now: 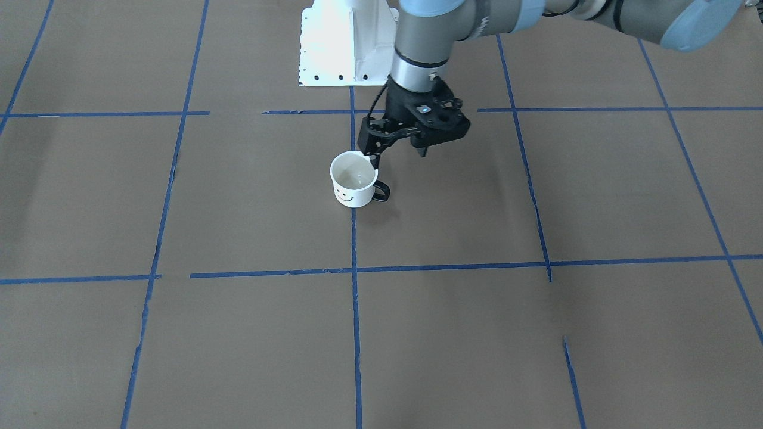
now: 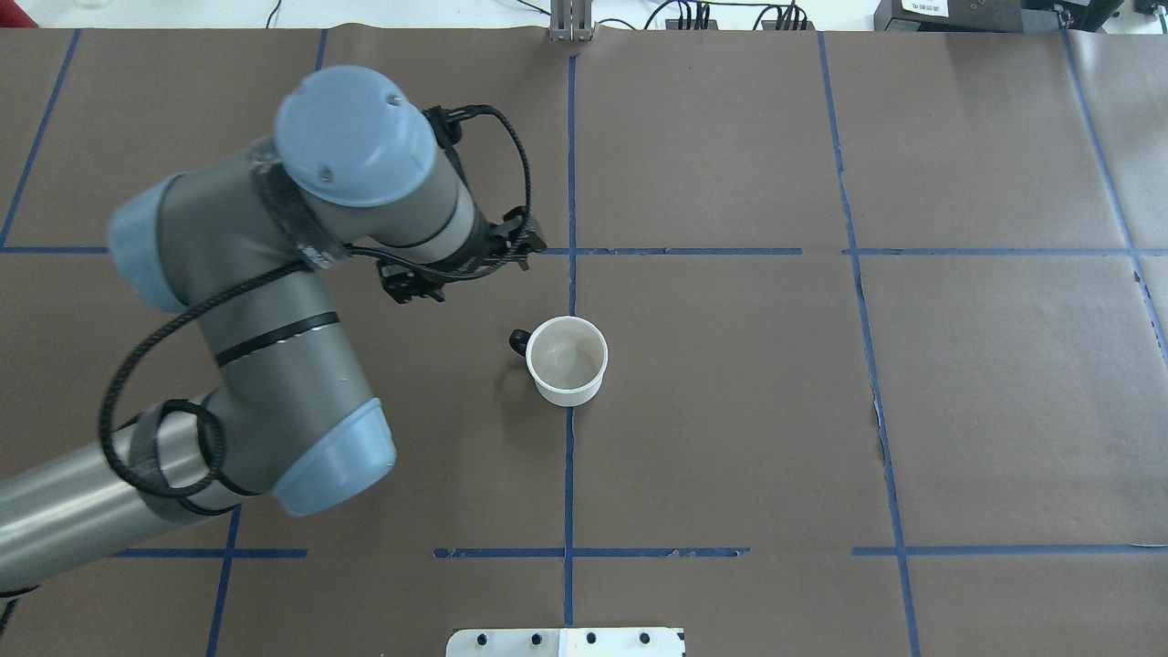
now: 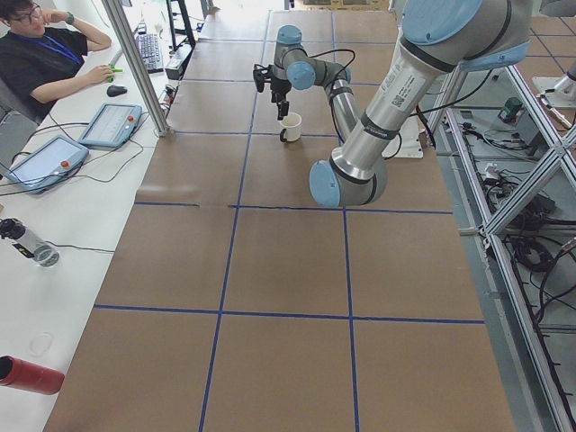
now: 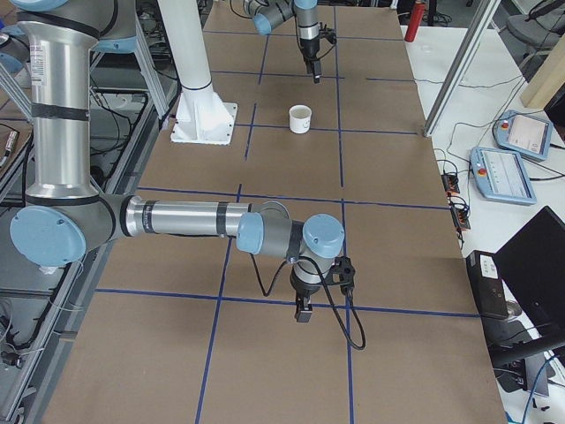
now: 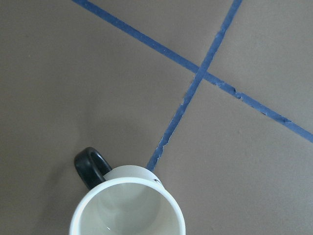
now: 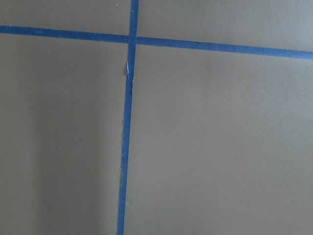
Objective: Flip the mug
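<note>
The white mug (image 1: 353, 182) stands upright, mouth up, on the brown table, its smiley face towards the front-facing camera and its black handle (image 1: 381, 192) on the side of the left arm. It also shows in the overhead view (image 2: 567, 360), the left wrist view (image 5: 127, 208) and both side views (image 3: 290, 127) (image 4: 301, 118). My left gripper (image 1: 399, 156) is open and empty, hanging above and in front of the mug's handle side, apart from it. My right gripper (image 4: 303, 311) points down over bare table far from the mug; I cannot tell if it is open or shut.
Blue tape lines (image 2: 569, 274) form a grid on the brown paper. The white robot base plate (image 1: 334, 53) is behind the mug. An operator (image 3: 45, 54), tablets (image 3: 112, 124) and a red bottle (image 3: 31, 373) are on the side bench.
</note>
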`<state>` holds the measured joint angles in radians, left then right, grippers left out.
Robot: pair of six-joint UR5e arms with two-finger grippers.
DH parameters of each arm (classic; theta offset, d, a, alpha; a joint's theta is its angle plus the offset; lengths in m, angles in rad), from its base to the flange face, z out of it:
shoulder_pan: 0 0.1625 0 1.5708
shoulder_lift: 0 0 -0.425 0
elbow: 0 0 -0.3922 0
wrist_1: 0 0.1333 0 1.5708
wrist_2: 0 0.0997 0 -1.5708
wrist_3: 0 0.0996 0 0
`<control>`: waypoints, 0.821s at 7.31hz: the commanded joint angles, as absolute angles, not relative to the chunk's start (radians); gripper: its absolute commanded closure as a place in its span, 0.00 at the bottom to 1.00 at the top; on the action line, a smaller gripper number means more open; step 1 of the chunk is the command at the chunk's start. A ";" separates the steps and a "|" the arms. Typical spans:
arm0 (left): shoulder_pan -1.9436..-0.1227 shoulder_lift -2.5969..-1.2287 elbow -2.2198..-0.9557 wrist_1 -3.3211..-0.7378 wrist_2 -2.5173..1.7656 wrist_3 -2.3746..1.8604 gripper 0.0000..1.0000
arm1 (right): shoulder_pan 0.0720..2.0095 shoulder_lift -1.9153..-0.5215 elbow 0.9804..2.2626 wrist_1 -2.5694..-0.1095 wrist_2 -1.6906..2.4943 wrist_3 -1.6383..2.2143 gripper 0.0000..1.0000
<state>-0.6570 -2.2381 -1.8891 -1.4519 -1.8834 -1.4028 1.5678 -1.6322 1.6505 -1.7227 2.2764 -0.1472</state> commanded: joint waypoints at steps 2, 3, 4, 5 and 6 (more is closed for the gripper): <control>-0.947 -1.929 -2.005 -1.457 -2.055 -0.810 0.01 | 1.568 -1.632 1.651 -1.723 2.276 -0.147 0.00; -1.057 -1.840 -2.003 -1.457 -2.090 -0.573 0.01 | 1.568 -1.632 1.651 -1.723 2.276 -0.147 0.00; -1.159 -1.754 -1.997 -1.457 -2.103 -0.343 0.01 | 1.568 -1.632 1.651 -1.723 2.276 -0.147 0.00; -1.263 -1.682 -1.982 -1.459 -2.111 -0.137 0.00 | 1.568 -1.632 1.651 -1.723 2.276 -0.147 0.00; -1.385 -1.619 -1.933 -1.460 -2.134 0.102 0.00 | 1.568 -1.632 1.651 -1.723 2.276 -0.147 0.00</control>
